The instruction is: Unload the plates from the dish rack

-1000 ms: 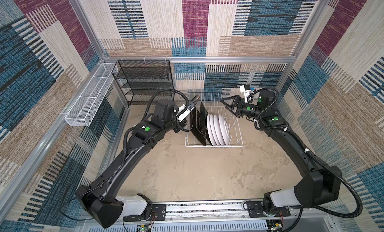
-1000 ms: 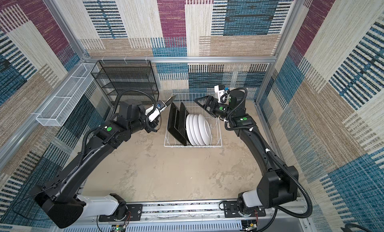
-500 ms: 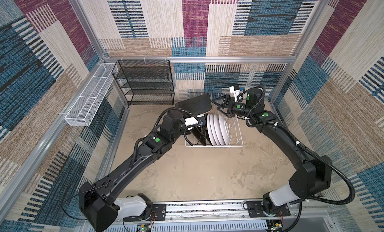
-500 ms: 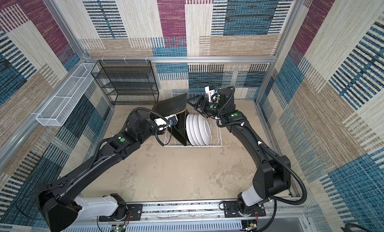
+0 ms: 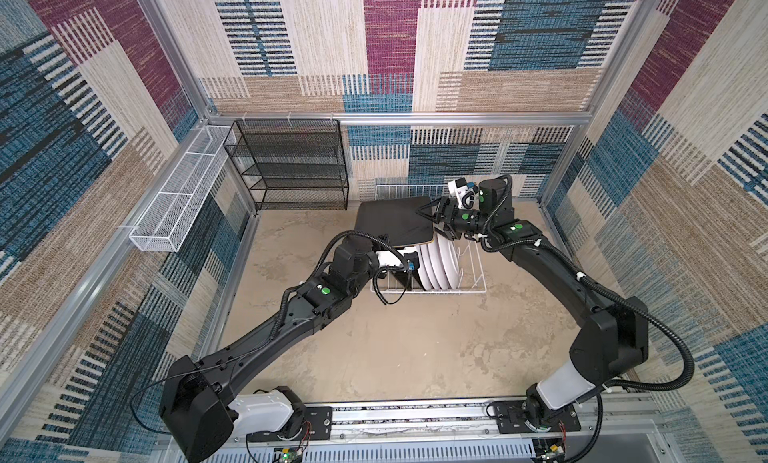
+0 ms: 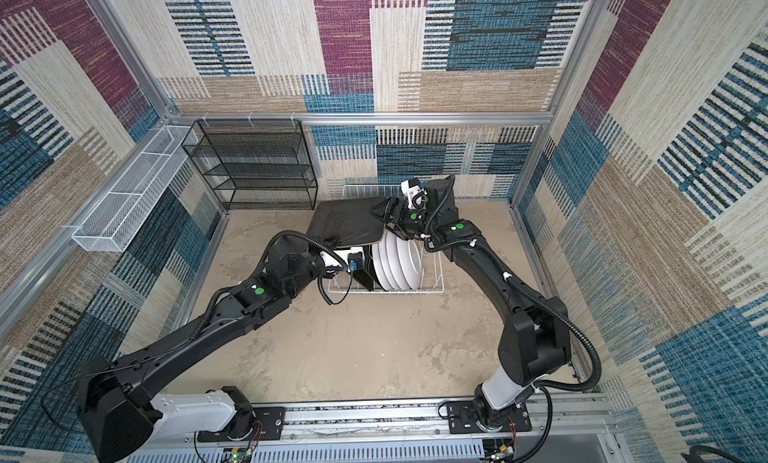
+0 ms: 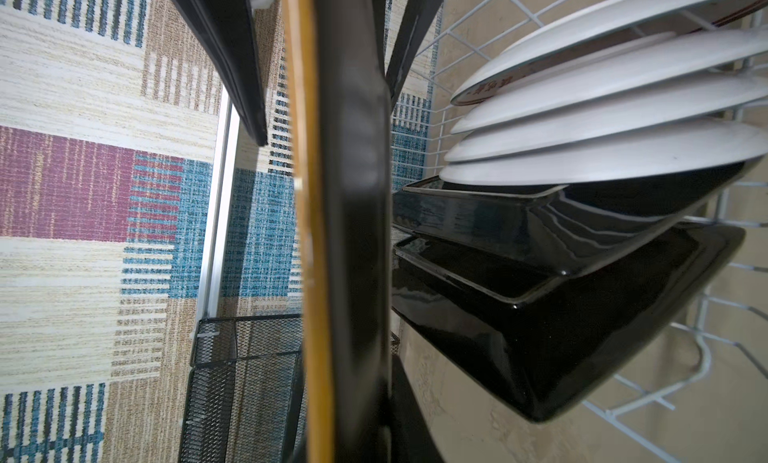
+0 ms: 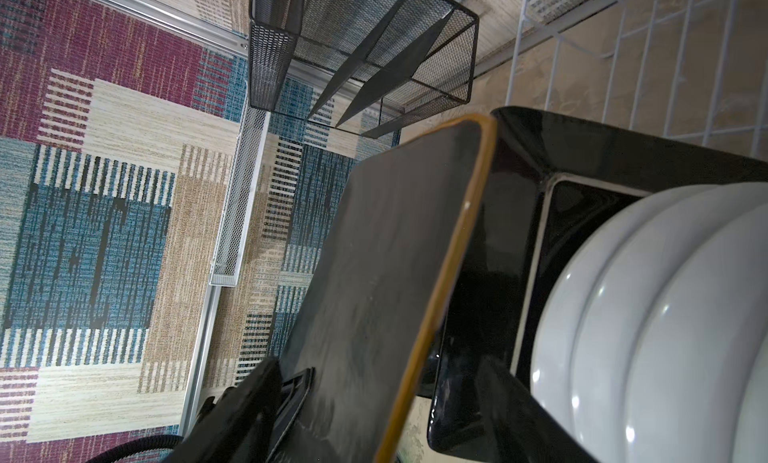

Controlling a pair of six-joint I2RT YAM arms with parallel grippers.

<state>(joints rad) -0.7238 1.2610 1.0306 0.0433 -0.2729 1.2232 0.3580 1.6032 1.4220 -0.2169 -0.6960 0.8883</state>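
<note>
While four round plates (image 5: 440, 263) and two square plates (image 7: 561, 324) stay racked mid-frame, left gripper (image 5: 387, 237) clamps a third square plate (image 5: 395, 218) (newly levelled), right gripper (image 5: 432, 211) straddling it, jaws parted.

Bright, even light with soft, faint shadows. Wrist views warp at edges; the square plate (image 7: 349, 232) blurs, round plates (image 8: 665, 315) glint.
</note>
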